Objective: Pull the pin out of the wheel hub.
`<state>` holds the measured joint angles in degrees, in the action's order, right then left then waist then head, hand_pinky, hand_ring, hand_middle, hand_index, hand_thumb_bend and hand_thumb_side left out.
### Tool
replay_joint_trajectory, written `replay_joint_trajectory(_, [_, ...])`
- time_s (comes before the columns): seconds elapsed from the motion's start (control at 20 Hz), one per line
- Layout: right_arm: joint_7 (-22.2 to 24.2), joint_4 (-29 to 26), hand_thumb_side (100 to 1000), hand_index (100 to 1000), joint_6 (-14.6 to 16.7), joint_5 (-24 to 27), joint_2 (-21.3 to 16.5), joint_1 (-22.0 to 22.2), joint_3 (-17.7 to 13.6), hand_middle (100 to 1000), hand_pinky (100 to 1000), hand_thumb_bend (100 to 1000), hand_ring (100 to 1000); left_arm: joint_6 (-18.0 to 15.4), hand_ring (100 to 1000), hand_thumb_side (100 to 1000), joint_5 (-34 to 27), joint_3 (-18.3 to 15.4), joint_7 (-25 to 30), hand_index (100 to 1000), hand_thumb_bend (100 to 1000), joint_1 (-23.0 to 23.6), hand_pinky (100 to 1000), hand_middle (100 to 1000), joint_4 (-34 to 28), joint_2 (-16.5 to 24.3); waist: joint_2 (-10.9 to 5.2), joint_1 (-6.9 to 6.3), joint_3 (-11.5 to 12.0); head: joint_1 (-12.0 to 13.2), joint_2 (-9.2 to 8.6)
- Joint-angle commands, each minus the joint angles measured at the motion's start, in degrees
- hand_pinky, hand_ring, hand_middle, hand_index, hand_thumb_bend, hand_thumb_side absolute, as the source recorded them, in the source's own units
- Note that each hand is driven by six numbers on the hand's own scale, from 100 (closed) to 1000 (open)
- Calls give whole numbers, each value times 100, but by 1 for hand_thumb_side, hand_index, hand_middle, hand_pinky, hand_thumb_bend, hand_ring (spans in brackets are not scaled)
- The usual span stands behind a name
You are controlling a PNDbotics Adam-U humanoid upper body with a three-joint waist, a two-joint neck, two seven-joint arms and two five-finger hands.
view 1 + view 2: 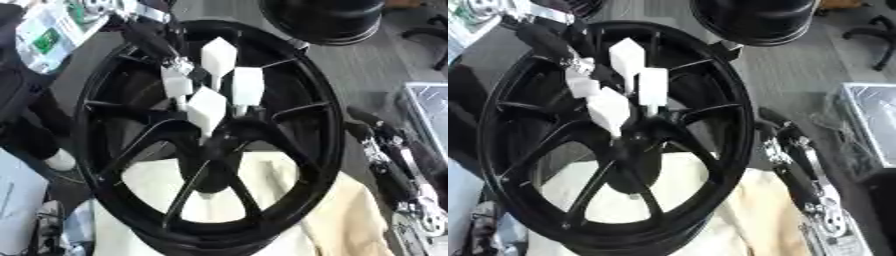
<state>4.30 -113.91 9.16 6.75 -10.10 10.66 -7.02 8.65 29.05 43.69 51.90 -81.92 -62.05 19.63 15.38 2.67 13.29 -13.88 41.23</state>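
- Pins (208,106) – four white blocky ones – stand clustered at the hub (214,135) of a black wheel (324,125) that fills most of both views; the thin stems under the white heads are hard to make out against the dark hub.
- Wheel stands tilted on a cream cloth (350,220), which shows through the lower gaps between the spokes; its bottom rim is cut off by the lower edge in the left eye view.
- Left hand (162,42) comes in from the upper left over the rim, black with a silver joint, and reaches to the leftmost pin (177,86). Its fingertips sit right at that pin's head, but black fingers on black spokes blur together – I cannot tell whether they are clamped on the pin or only touching it, though they are apart.
- Right hand (794,160) lies low at the right, outside the rim, fingers straight and relaxed, pointing up and toward the wheel, holding nothing; its wrist end is cut off at the lower right corner.
- A second dark wheel rim (324,20) sits beyond the wheel at the top, partly out of frame.
- A grey tray (872,120) shows at the right edge, cut off.
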Motion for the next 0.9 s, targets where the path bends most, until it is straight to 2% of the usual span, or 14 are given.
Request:
replay_joint_trajectory(0.05, [4, -68, 542, 824, -31, -40, -16, 3, -16, 903, 1000, 100, 848, -68, 771, 753, -23, 52, 7, 819, 520, -42, 796, 760, 48, 172, -91, -2, 7, 10, 16])
replay_joint_trajectory(0.2, [11, -68, 542, 824, -41, -63, -10, 3, -11, 903, 1000, 100, 848, -139, 773, 673, -41, 79, 7, 820, 516, -28, 799, 762, 50, 192, -87, -4, 10, 9, 20])
replay_joint_trajectory(0.45, [23, -68, 542, 824, -51, -93, -6, 4, 2, 903, 1000, 100, 848, -228, 773, 688, -40, 82, 7, 819, 487, -3, 800, 762, 82, 204, -83, -4, 8, 9, 22])
replay_joint_trajectory(0.9, [36, -68, 542, 825, -55, -115, -16, 9, 16, 904, 1000, 100, 849, -146, 770, 684, -100, 50, 7, 816, 459, -26, 800, 758, -101, 250, -84, -6, 11, 16, 13])
